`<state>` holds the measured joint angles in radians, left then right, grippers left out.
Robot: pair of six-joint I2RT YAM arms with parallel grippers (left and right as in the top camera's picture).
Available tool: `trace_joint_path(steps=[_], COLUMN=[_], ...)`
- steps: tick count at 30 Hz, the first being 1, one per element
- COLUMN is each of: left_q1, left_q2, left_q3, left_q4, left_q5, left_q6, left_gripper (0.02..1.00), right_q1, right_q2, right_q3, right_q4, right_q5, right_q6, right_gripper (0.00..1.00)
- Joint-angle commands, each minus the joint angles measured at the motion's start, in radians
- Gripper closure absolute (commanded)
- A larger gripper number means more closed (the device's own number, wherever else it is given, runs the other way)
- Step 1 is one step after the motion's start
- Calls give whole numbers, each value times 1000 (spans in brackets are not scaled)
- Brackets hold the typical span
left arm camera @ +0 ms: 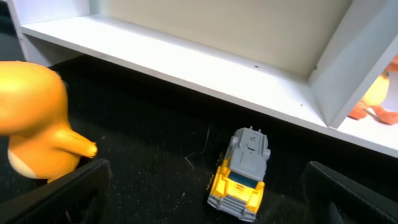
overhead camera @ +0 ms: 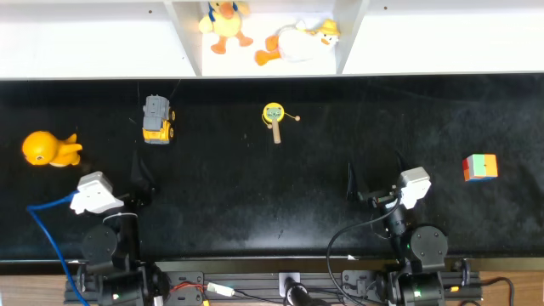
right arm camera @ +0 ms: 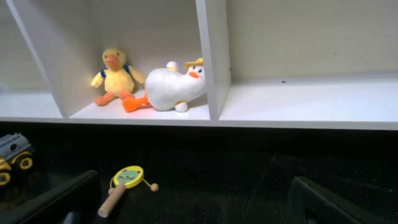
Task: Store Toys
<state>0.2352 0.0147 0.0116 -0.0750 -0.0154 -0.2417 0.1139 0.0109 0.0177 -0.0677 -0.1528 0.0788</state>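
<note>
The left gripper (overhead camera: pixel 143 174) hangs well above the black mat (overhead camera: pixel 255 212) with its fingers spread wide and nothing between them, which fits an arm that has not yet picked a toy. Off to its outer side, a little ahead, sits the orange duck toy (overhead camera: pixel 51 149), apart from the fingers. Straight ahead of the opening, toward the shelf (overhead camera: pixel 102 38), stands the yellow-and-grey toy truck (overhead camera: pixel 157 119), upright on its wheels with its length pointing at the shelf. It lies almost in line with the gap between the fingers, so it looks like the easiest first pick for this arm.

Farther along, ahead of the right gripper (overhead camera: pixel 374 174) and toward its inner side, a small pellet drum (overhead camera: pixel 274 119) lies flat on the mat, wooden handle toward the arms. Beyond it, in the shelf's middle compartment, a yellow duckling plush (overhead camera: pixel 225 21) sits upright beside a white duck plush (overhead camera: pixel 297 42) lying on its side — two toys that seem already stored.

The right gripper is likewise spread apart and empty, well above the mat. Well off to its outer side rests a colour cube (overhead camera: pixel 480 167). Four toys are on the mat — most of the job remains.
</note>
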Motion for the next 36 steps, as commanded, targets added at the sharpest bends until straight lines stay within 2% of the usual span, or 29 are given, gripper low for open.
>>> trace_joint_path(steps=[1,5,8,10,16,19,22,24,27,32,36], left_q1=[-6,-6,-5,-5,-5,-5,2,34,132,299,428], left_q2=[-12,-10,19,69,370,561,771,896,1068,1224,1276], left_q3=[-3,25,140,257,717,980,1249,1386,1530,1559,1558], left_q4=[23,47,-67,-177,-512,-644,-800,-896,-1001,-1037,-1026], left_q5=[27,138,155,143,-31,-110,-252,-307,-283,-164,12], left_q6=[-25,-28,-59,-21,113,135,140,135,143,237,346], left_gripper=[20,20,23,20,23,20,25,23,23,23,23], right_q1=[3,3,3,3,3,3,3,3,3,3,3], right_q2=[-7,-7,-7,-7,-7,-7,-7,-7,-7,-7,-7], right_q3=[-13,-13,-13,-13,-13,-13,-13,-13,-13,-13,-13], right_q4=[5,5,5,5,5,5,5,5,5,5,5], right_q5=[-3,-3,-3,-3,-3,-3,-3,-3,-3,-3,-3], right_q6=[8,8,8,8,8,8,8,8,8,8,8], right_gripper=[7,7,7,5,5,5,5,5,5,5,5])
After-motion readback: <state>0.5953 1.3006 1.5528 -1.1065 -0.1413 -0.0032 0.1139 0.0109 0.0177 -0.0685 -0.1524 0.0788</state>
